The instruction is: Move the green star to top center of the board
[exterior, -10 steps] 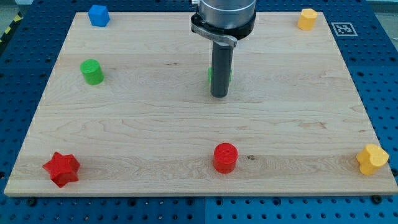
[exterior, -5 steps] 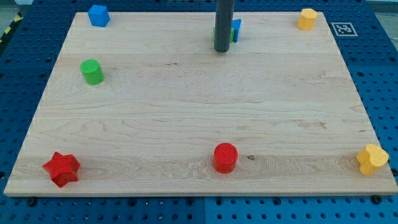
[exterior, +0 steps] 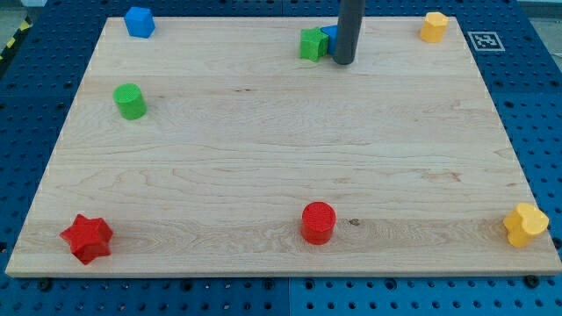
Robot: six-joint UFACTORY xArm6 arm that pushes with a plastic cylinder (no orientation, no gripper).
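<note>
Green star (exterior: 311, 43) at the board's (exterior: 263, 175) top center, touching a partly hidden blue block (exterior: 328, 38) on its right. My tip (exterior: 343, 61) just right of the star, in front of that blue block. No pincer fitted, bare rod only. Square printed marker (exterior: 486, 40) off the board's top-right corner; no legible writing. No containers.

Plain dark grey cylindrical rod, smooth, my tip (exterior: 343, 63) blunt.

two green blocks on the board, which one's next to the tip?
The green star near the view's top centre, just to the view's left of my tip and against a partly hidden blue block. The green cylinder sits far off towards the view's left.
</note>
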